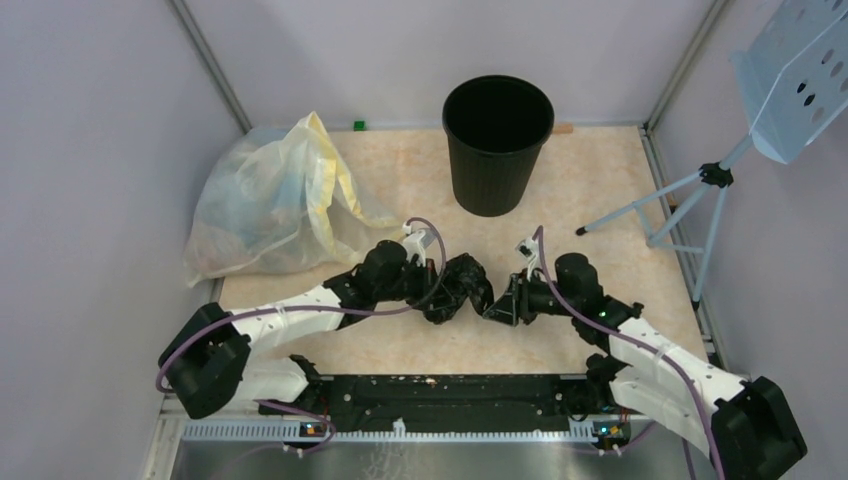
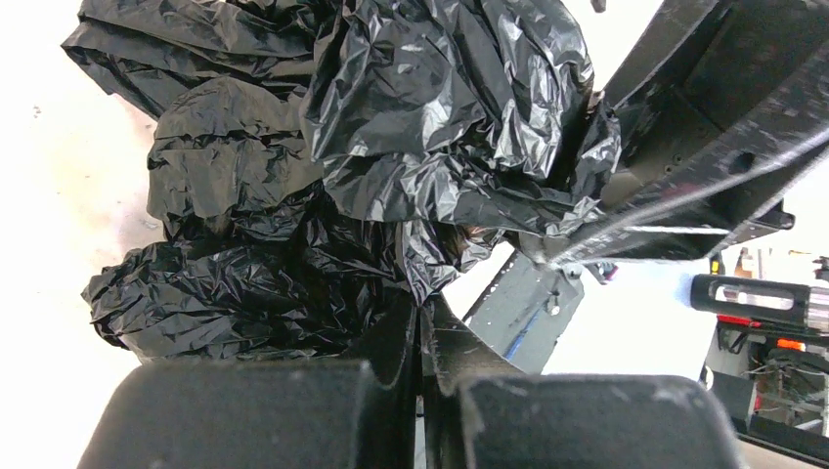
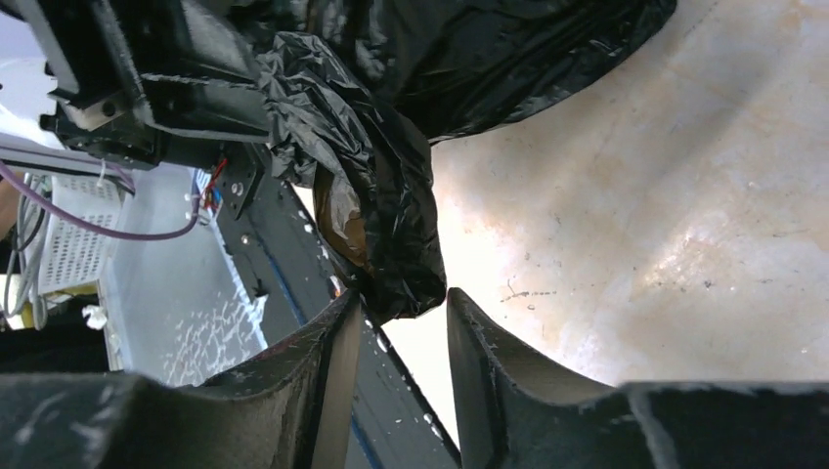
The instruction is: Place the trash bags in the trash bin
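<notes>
One balled trash bag (image 1: 458, 288), axis unclear, left pincer (image 1: 438, 290) clamping it, right pincer (image 1: 493, 312) agape.

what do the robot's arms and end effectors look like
The left arm and right arm have white shells with bulky black joints and black bases. A purple cable runs along each. The left end effector and right end effector each have two matte black fingers.
</notes>
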Tool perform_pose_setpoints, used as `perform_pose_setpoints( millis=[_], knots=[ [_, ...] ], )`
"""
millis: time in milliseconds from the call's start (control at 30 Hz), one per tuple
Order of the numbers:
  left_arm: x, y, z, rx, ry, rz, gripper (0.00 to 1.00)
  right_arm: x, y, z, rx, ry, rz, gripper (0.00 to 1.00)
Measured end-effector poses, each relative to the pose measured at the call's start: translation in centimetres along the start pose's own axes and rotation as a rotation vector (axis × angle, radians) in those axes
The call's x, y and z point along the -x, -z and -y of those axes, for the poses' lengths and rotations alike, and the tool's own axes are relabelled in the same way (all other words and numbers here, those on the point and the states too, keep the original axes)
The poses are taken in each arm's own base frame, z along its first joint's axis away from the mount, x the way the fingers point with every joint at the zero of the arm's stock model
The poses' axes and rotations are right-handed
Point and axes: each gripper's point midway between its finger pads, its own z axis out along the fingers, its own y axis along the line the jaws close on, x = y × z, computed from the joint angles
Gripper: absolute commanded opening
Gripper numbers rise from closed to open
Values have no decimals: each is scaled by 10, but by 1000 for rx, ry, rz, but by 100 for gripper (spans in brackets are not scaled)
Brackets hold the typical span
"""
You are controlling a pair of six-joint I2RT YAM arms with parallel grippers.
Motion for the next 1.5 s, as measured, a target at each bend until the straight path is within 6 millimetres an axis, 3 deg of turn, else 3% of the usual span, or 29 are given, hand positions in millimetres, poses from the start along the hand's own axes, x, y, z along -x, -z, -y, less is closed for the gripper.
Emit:
perform_pose_setpoints(
  millis=[67, 133, 233, 433, 600, 867, 1000, 1033, 1067, 1100, 1167, 1233, 1300, 1400, 1500],
  knots=[
    [1, 2, 5, -16, 0, 9, 0, 0, 0, 2, -16, -13, 3, 26],
    [1, 3, 6, -23, 4, 14, 0, 1, 0, 4, -31, -26, 8, 11],
    [-4, 4, 3, -17, 14, 8, 0, 0, 2, 6, -53, -55, 12, 0],
    [-12, 1, -7, 30, 15, 5, 0, 6, 11, 2, -85, -81, 42, 0],
    [-24, -6, -34, 135, 13, -24, 2, 22, 25, 17, -242, -87, 111, 0],
    [-53, 2, -92, 381, 14, -69, 7, 44, 68, 49, -554, -155, 274, 0],
    [-49, 11, -101, 435, 7, -28, 18, 61, 96, 56, -667, -179, 403, 0],
    [-50, 14, -102, 439, -1, -23, 23, 64, 99, 55, -673, -175, 419, 6],
    [-51, 17, -103, 441, -9, -19, 27, 67, 101, 53, -667, -161, 426, 19],
    [-52, 20, -103, 437, -14, -14, 31, 69, 98, 48, -635, -136, 416, 38],
    [-54, 26, -101, 424, -27, -6, 38, 67, 86, 36, -554, -102, 369, 67],
    [-54, 30, -96, 406, -34, 0, 43, 63, 68, 18, -425, -56, 285, 80],
    [-51, 34, -89, 379, -42, 9, 51, 56, 51, 6, -333, -34, 204, 84],
    [-47, 41, -79, 347, -54, 22, 71, 36, 29, -6, -247, 5, 80, 85],
    [-37, 51, -63, 318, -68, 43, 74, 8, 9, -16, -196, 61, -50, 78]
  ],
)
